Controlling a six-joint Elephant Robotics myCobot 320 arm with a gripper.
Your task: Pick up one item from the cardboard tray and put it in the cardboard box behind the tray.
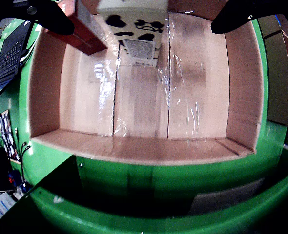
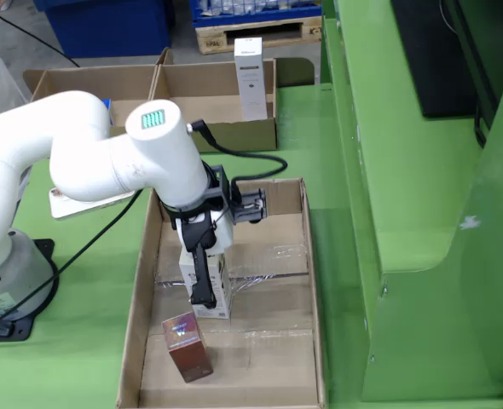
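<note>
A white carton with black blotches (image 1: 134,22) stands upright in the cardboard tray (image 1: 46,87), between my gripper's (image 1: 144,17) two black fingers. In the wrist view tray shows between each finger (image 1: 51,17) and the carton's sides, so the jaws stand open around it. In the fixed view one finger (image 2: 202,281) lies across the front of the white carton (image 2: 217,294), and the other is hidden behind it. A red-brown box (image 2: 186,345) stands near the tray's (image 2: 311,281) front end; the red-brown box (image 1: 83,29) shows left of the carton in the wrist view.
Behind the tray sits an open cardboard box (image 2: 192,102) with a tall white carton (image 2: 249,77) upright in it. A green machine frame (image 2: 388,187) runs along the tray's right side. The arm's base (image 2: 8,273) is at the left.
</note>
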